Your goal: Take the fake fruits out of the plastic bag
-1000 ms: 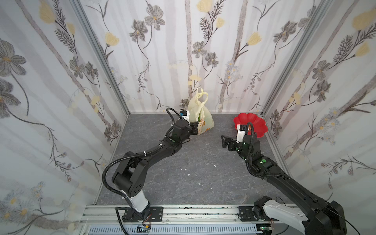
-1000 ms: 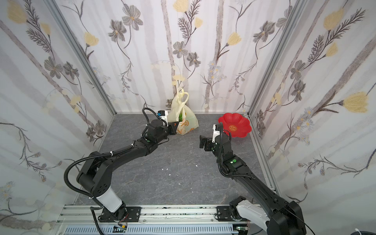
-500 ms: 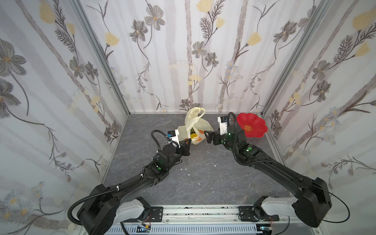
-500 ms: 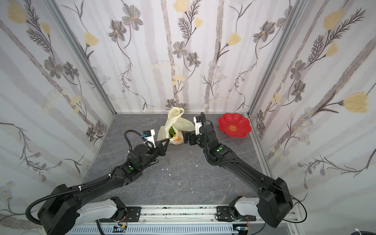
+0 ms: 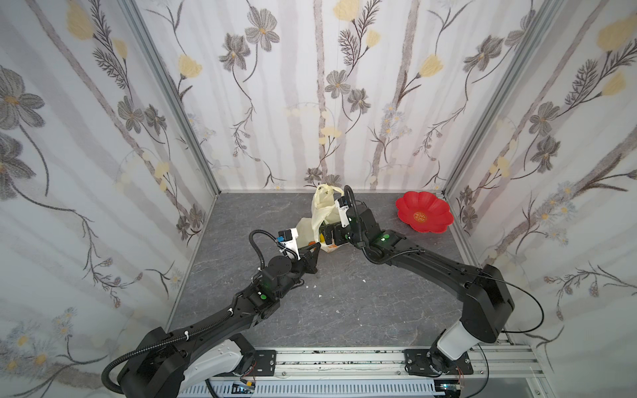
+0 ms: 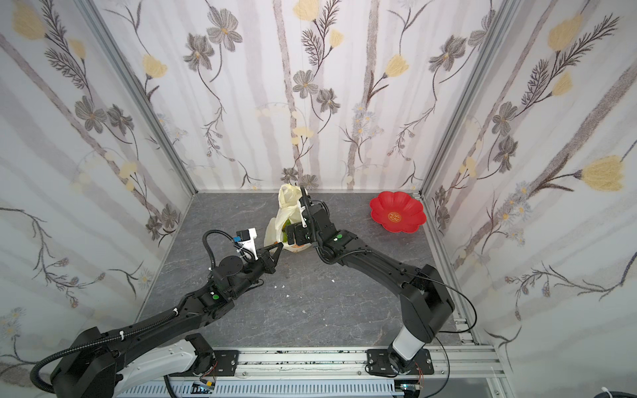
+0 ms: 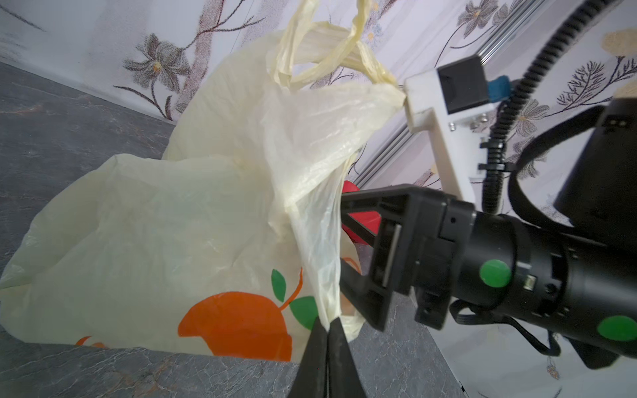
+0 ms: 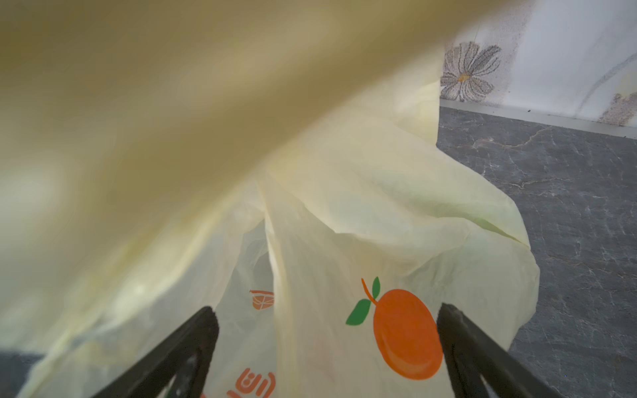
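The pale-yellow plastic bag [image 5: 322,210] [image 6: 275,227] stands on the grey floor near the back, its loop handles up. My left gripper [image 5: 315,246] [image 7: 325,327] is shut on a fold of the bag's rim low at its front. The right gripper [image 5: 327,236] [image 8: 327,320] is open at the bag's mouth, and film printed with an orange [image 8: 406,334] lies between its fingers [image 7: 375,196]. A handle drapes blurred over the right wrist view. Of the fake fruits, only a green and yellow patch [image 6: 285,230] shows inside the mouth.
A red flower-shaped plate [image 5: 424,215] [image 6: 396,215] lies at the back right corner. Floral walls close in the back and both sides. Small white crumbs [image 5: 320,296] dot the floor in front of the bag.
The left arm has drawn the bag away from the back wall toward the middle. The right gripper has swung left from beside the red plate to the bag's mouth.
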### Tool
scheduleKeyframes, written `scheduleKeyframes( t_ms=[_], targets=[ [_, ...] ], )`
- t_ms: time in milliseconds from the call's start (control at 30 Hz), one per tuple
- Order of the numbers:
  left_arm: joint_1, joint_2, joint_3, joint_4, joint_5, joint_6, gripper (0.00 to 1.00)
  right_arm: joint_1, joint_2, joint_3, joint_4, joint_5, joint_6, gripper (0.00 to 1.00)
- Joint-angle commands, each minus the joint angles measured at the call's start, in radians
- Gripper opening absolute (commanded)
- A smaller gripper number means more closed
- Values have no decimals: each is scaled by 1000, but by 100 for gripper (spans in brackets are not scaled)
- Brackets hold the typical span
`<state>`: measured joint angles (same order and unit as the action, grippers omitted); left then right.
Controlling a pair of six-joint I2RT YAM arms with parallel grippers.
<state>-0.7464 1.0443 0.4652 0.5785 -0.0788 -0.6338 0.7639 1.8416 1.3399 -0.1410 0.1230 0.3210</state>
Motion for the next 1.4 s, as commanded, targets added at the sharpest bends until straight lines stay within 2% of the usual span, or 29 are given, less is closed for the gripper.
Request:
scheduleKeyframes(
  t_ms=[0, 167, 333, 367, 433, 500, 633, 767, 833, 900, 967, 1067, 1167, 1367],
  targets=[
    [-4, -10, -7, 43, -11, 2, 0, -2, 96, 106, -153, 110, 14, 95],
    [-5, -18, -12, 44, -28, -6, 0, -14, 205, 233, -247, 246, 53, 87],
    [-3, -5, -14, 30, -100, -55, 0, -64, 230, 271, -236, 257, 88, 48],
    [1, 6, -3, 11, -111, -75, 0, -71, 213, 256, -220, 243, 94, 38],
    [12, 36, 36, -28, -110, -89, 0, -71, 156, 187, -153, 209, 92, 25],
    [20, 69, 77, -60, -113, -86, 0, -66, 75, 80, -60, 161, 90, 23],
    [36, 128, 147, -103, -129, -80, 0, -55, -58, -78, 18, 108, 84, 20],
    [39, 196, 255, -164, -60, -5, 0, -49, -149, -217, 82, 102, 83, 11],
    [30, 209, 326, -277, -49, 48, 10, -49, -172, -252, 89, 108, 91, 7],
    [4, 199, 377, -377, -91, 133, 35, -49, -195, -280, 96, 110, 99, 6],
    [-24, 147, 382, -437, -144, 212, 56, -49, -223, -304, 116, 102, 101, 5],
    [-34, 60, 392, -511, -144, 321, 76, -46, -264, -327, 142, 73, 100, 5],
    [-57, 47, 451, -598, -124, 422, 84, -39, -291, -337, 158, 52, 99, 5],
    [-132, 176, 556, -672, -222, 561, 93, -19, -307, -346, 162, 51, 99, 5]
  ],
)
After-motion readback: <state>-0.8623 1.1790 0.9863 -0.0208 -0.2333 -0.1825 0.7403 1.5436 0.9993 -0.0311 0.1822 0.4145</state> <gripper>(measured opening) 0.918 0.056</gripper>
